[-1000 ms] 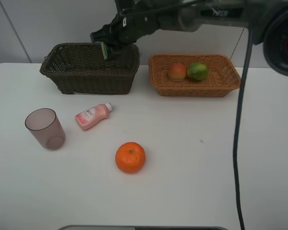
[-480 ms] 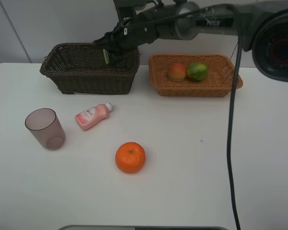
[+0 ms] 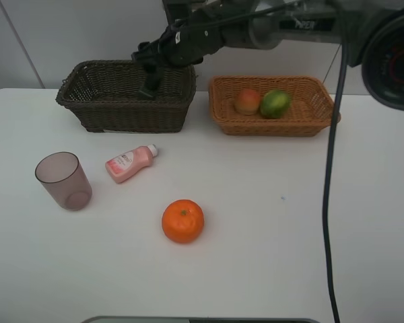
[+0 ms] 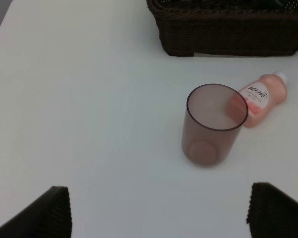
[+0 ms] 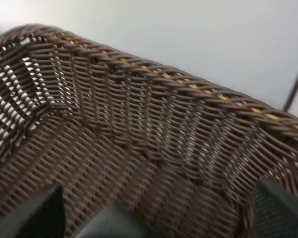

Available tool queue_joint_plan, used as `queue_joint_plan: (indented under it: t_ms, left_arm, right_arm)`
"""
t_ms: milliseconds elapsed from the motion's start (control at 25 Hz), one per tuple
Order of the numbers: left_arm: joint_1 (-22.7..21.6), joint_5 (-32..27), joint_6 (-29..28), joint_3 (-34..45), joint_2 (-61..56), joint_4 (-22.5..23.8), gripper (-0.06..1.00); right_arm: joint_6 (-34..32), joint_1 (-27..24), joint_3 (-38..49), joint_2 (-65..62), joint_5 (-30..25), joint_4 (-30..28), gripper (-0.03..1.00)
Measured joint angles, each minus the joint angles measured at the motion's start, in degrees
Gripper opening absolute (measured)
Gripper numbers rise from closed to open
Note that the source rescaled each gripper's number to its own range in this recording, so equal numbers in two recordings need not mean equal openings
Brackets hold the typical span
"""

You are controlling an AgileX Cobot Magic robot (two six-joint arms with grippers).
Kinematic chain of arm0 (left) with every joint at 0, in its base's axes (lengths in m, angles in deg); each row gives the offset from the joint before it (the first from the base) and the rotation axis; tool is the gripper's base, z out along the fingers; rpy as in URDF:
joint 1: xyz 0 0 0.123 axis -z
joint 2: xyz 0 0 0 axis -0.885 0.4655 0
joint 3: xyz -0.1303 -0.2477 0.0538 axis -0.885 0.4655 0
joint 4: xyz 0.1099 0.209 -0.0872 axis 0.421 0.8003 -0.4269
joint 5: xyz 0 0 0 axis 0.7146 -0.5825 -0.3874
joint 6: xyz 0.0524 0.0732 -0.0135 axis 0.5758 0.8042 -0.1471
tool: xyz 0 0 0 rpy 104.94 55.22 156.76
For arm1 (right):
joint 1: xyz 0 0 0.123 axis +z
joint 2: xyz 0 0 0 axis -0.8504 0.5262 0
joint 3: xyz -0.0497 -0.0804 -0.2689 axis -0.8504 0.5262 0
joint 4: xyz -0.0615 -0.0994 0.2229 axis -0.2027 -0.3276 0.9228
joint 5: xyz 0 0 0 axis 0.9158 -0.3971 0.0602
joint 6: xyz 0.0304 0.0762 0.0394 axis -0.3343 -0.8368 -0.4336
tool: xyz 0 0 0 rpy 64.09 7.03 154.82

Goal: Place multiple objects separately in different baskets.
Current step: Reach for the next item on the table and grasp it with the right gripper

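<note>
Two grippers, both spread wide | my right gripper over far-left dark basket, dark boxy object beneath | left gripper facing cup.

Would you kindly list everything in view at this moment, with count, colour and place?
table: one, white, under everything.
dark basket: one, dark brown, back left.
light basket: one, orange-tan, back right.
peach: one, red-yellow, in light basket.
green fruit: one, green, beside peach.
dark boxy object: one, dark grey-green, blurred, inside dark basket.
pink bottle: one, pink, white cap, lying before dark basket.
cup: one, translucent mauve, upright, left of pink bottle.
orange: one, orange, front centre.
cable: one, dark, hanging at right.
left gripper: one, black, open, near cup.
right gripper: one, black, open, over dark basket.
</note>
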Motion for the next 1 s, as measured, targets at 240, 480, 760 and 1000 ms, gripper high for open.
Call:
queue_joint_plan:
  t_ms: [240,480,760,1000]
  left_arm:
    - [0.0,0.0,0.0,0.0,0.0,0.0,0.92]
    - [0.0,0.0,0.0,0.0,0.0,0.0,0.92]
    - [0.0,0.0,0.0,0.0,0.0,0.0,0.92]
    - [0.0,0.0,0.0,0.0,0.0,0.0,0.92]
  right_arm:
    - [0.1,0.5,0.0,-5.1,-15.7,-5.3,0.73]
    - [8.6,3.0,1.8,-11.7,-31.1,-6.5,0.73]
    - [18.5,7.2,16.1,-22.0,-35.9,-3.4,0.73]
    - [28.3,9.6,30.0,-28.1,-36.2,0.2,0.73]
